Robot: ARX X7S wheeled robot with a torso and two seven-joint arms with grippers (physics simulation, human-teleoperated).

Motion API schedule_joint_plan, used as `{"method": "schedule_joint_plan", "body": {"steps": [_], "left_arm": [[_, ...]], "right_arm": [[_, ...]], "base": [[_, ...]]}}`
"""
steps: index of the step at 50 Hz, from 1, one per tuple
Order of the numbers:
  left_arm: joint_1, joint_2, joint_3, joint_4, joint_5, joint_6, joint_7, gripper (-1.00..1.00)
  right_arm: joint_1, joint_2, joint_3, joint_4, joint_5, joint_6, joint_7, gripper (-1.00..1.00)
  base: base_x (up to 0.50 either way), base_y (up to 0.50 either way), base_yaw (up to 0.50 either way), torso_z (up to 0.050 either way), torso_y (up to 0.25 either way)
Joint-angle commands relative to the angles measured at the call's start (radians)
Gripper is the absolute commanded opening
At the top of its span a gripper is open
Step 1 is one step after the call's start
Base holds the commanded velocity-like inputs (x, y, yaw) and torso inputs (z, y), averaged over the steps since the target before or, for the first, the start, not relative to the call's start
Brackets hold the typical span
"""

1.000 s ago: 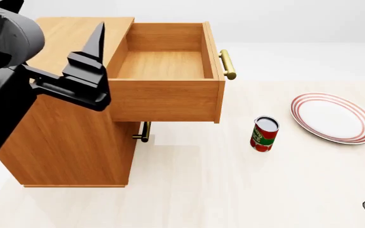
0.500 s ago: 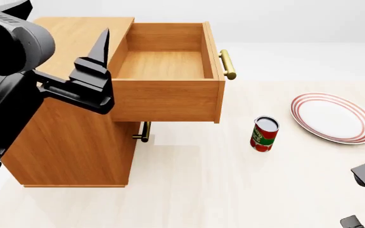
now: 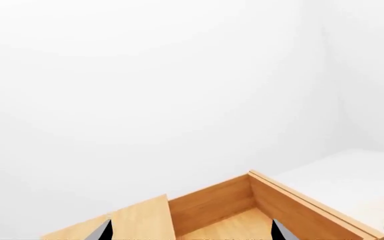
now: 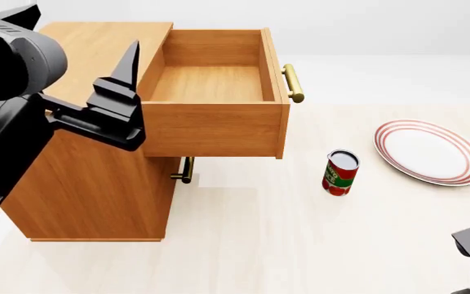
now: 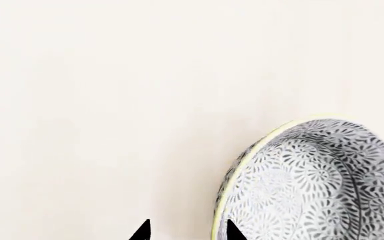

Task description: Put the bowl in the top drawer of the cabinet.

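Access survey, taken from the cabinet (image 4: 88, 177): we are finding the top drawer (image 4: 210, 92) standing pulled out, its inside bare and open from above. The left gripper (image 4: 125, 79) is hanging just beside the drawer's near-side wall. Beyond the drawer front, a can (image 4: 340, 173) and a plate (image 4: 428, 151) are occupying the floor, with open floor lying between them and the cabinet.

Beside the cabinet (image 4: 96, 177), the left arm (image 4: 14, 92) looks bulky, dark grey, ending in black, pointed, seemingly matte fingers (image 4: 126, 58).
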Motion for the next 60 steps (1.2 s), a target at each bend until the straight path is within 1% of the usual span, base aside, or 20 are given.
{"method": "schedule_joint_plan", "body": {"steps": [1,14,20,29,38,41,46,50,52,56,57,60], "left_arm": [[0.000,-0.008,0.007,0.000,-0.009,0.008,-0.009,1.00],[-0.001,-0.010,0.011,0.000,-0.002,0.016,-0.001,1.00],[0.006,-0.010,0.010,0.000,0.013,0.018,0.011,1.00],[0.033,-0.008,-0.002,0.008,0.053,0.025,0.045,1.00],[0.033,-0.013,-0.003,0.009,0.051,0.033,0.047,1.00],[0.032,-0.014,-0.003,0.011,0.050,0.036,0.047,1.00],[0.034,-0.023,-0.008,0.019,0.033,0.045,0.034,1.00],[0.020,-0.041,-0.010,0.025,-0.012,0.057,0.000,1.00],[0.017,-0.046,-0.011,0.028,-0.023,0.062,-0.009,1.00],[0.032,-0.045,-0.020,0.035,-0.011,0.068,-0.001,1.00],[0.036,-0.044,-0.022,0.036,-0.007,0.069,0.003,1.00],[0.042,-0.043,-0.026,0.038,0.001,0.072,0.010,1.00]], "right_arm": [[-0.026,0.008,-0.008,0.012,-0.013,-0.020,0.003,-1.00],[0.003,0.050,0.001,-0.015,-0.006,0.006,0.039,-1.00],[0.047,0.070,0.016,-0.041,0.001,0.048,0.063,-1.00],[0.196,0.126,0.079,-0.123,0.030,0.203,0.110,-1.00],[0.344,0.127,0.150,-0.165,0.106,0.384,0.146,-1.00],[0.399,0.105,0.175,-0.169,0.120,0.457,0.145,-1.00],[0.475,0.051,0.212,-0.151,0.106,0.561,0.094,-1.00],[0.578,0.013,0.258,-0.142,0.017,0.689,-0.028,-1.00],[0.601,-0.028,0.259,-0.129,-0.013,0.704,-0.071,-1.00],[0.664,-0.096,0.219,-0.129,-0.091,0.711,-0.191,-1.00],[0.698,-0.099,0.200,-0.147,-0.148,0.717,-0.266,-1.00],[0.700,-0.118,0.209,-0.184,-0.362,0.718,-0.490,-1.00]], "base": [[0.00,0.00,0.00,0.000,0.000],[0.00,0.00,0.00,0.000,0.000],[0.00,0.00,0.00,0.000,0.000],[0.00,0.00,0.00,0.000,0.000],[0.00,0.00,0.00,0.000,0.000],[0.00,0.00,0.00,0.000,0.000],[0.00,0.00,0.00,0.000,0.000],[0.00,0.00,0.00,0.000,0.000],[0.00,0.00,0.00,0.000,0.000],[0.00,0.00,0.00,0.000,0.000],[0.00,0.00,0.00,0.000,0.000],[0.00,0.00,0.00,0.000,0.000]]}}
